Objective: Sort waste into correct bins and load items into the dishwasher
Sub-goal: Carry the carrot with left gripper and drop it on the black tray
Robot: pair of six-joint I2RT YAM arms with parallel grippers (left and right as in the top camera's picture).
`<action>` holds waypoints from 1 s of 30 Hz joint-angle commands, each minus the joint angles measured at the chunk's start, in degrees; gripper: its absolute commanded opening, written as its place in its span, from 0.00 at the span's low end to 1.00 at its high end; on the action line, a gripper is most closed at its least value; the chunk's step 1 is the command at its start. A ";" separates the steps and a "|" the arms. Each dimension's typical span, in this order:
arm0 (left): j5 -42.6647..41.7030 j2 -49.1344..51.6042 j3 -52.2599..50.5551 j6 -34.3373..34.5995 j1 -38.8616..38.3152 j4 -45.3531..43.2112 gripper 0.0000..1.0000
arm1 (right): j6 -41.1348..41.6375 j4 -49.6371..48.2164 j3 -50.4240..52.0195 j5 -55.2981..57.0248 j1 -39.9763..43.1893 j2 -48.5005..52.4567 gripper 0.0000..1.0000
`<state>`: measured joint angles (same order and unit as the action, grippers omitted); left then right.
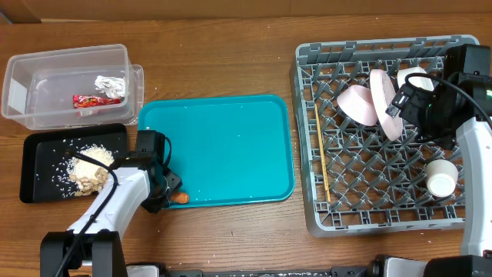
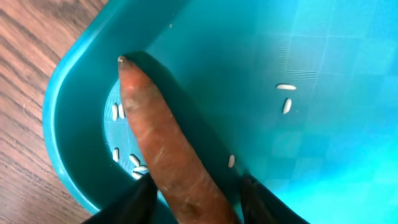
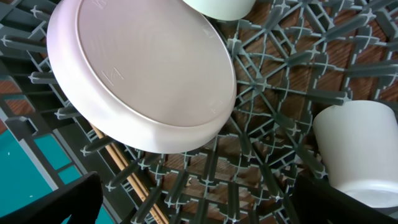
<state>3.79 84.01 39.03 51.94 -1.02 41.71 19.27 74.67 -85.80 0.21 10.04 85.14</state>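
My left gripper (image 1: 171, 188) is at the teal tray's near-left corner, closing on the small orange carrot (image 1: 181, 197). In the left wrist view the carrot (image 2: 155, 137) runs out from between the fingers (image 2: 199, 202), its tip on the tray among rice grains (image 2: 286, 87). The clear tub (image 1: 23, 92) holds the foil ball (image 1: 110, 85) and red wrapper (image 1: 88, 100). The black tray (image 1: 38, 146) holds food scraps (image 1: 88, 171). My right gripper (image 1: 403, 104) is open and empty over the grey rack (image 1: 307, 77), beside a pinkish bowl (image 3: 143, 74).
The teal tray (image 1: 223, 146) lies between the bins and the rack. The rack holds two bowls (image 1: 357, 104), a white cup (image 1: 442, 178) that also shows in the right wrist view (image 3: 360, 149), and chopsticks (image 1: 321, 154) along its left side. Another white dish (image 1: 415, 77) is partly hidden.
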 commanded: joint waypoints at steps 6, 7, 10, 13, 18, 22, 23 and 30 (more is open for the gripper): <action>1.53 0.09 1.09 -5.88 0.26 -1.57 0.13 | -1.33 0.09 0.02 -0.28 0.11 -0.15 1.00; 1.55 0.09 1.97 -6.86 0.26 -1.29 0.09 | -1.33 0.09 0.02 -0.28 0.11 -0.15 1.00; 1.81 0.09 6.21 -9.22 0.37 0.96 0.04 | -1.33 0.07 0.02 -0.28 0.11 -0.15 1.00; 3.39 0.07 11.56 -9.79 0.83 4.68 0.04 | -1.33 0.09 0.02 -0.28 0.11 -0.15 1.00; 5.86 0.07 21.73 -12.22 5.35 10.01 0.04 | -1.44 0.09 0.02 -0.28 0.11 -0.15 1.00; 6.54 0.07 23.78 -12.79 11.89 9.33 0.04 | -1.55 0.07 0.02 -0.28 0.11 -0.15 1.00; 6.78 0.09 23.78 -12.76 13.55 9.05 0.04 | -1.55 0.07 0.02 -0.28 0.11 -0.15 1.00; 15.30 0.70 22.88 -12.76 25.44 3.17 0.05 | -1.53 0.07 0.02 -0.31 0.11 -0.15 1.00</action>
<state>12.75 84.14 61.93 40.18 21.47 47.18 19.00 75.00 -85.80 0.23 10.04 85.14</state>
